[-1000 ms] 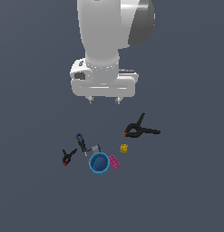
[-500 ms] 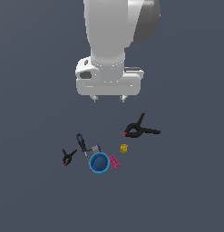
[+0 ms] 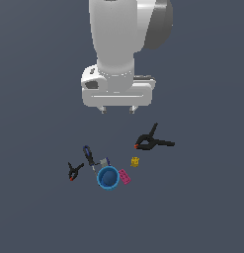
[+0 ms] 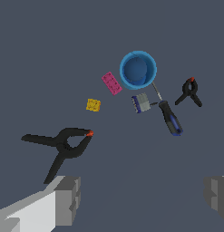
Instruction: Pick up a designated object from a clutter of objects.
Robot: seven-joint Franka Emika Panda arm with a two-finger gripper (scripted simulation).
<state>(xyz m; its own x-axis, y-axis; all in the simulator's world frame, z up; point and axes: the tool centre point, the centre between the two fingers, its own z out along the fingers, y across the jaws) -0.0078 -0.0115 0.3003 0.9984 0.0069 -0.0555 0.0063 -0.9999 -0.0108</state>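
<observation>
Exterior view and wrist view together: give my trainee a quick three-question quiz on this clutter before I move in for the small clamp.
1. True or false: the gripper already holds the small clamp.
2. Which item sits right beside the blue cup?
A. the pink brick
B. the large clamp
C. the small clamp
3. Fill in: in the exterior view, the small clamp lies at the far ____ of the clutter.

Key:
1. False. The gripper hangs open, high above the items, with nothing between its fingers.
2. A. The brick lies against the cup's rim; both clamps lie apart from it.
3. Left, beyond the blue-handled tool.
</observation>
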